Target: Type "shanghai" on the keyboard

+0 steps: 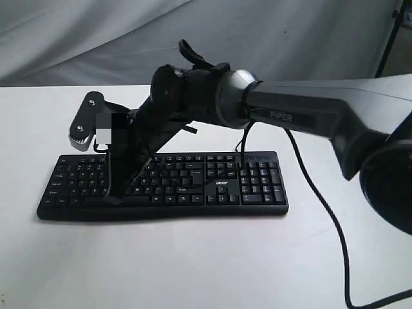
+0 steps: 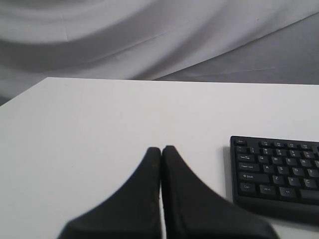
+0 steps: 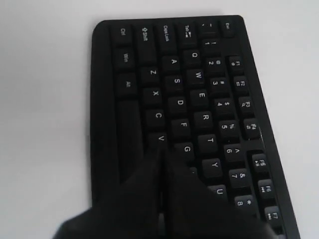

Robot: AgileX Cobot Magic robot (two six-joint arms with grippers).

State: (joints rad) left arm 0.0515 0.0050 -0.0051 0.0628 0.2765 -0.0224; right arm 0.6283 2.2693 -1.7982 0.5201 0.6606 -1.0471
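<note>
On the white table (image 1: 193, 264) the keyboard (image 1: 257, 187) lies flat, long edge toward the exterior camera. Its number pad (image 1: 261, 180) is at its right end, with the acer logo just left of that. A grey cloth (image 1: 270, 38) hangs behind the keyboard, past the table's far edge.

From the right of the keyboard the right arm (image 1: 302, 119) crosses above it and angles down onto its left half. There the right gripper (image 1: 114, 196) is closed, fingers pressed together, nothing between them. In the right wrist view the right gripper (image 3: 162, 155) has its tip at the V key (image 3: 160, 138), bottom letter row, beside the space bar (image 3: 128, 134). Can't tell if the key is pressed, or touched at all.

Off the keyboard's Esc/Tab/Ctrl end the left gripper (image 2: 160, 149) is also closed, fingers flush, empty. It sits over bare table beside the keyboard (image 2: 276, 174), apart from it, no contact. Can't pick it out in the exterior view.

To the right of the keyboard a black cable (image 1: 325, 212) runs over the table, from under the right arm toward the near edge. A thinner lead drops to the keyboard's back edge near the number pad. Can't tell where it starts.

Behind the keyboard's left end sits a silver-edged black part (image 1: 84, 125) with screws. It belongs to the end of the right arm.
</note>
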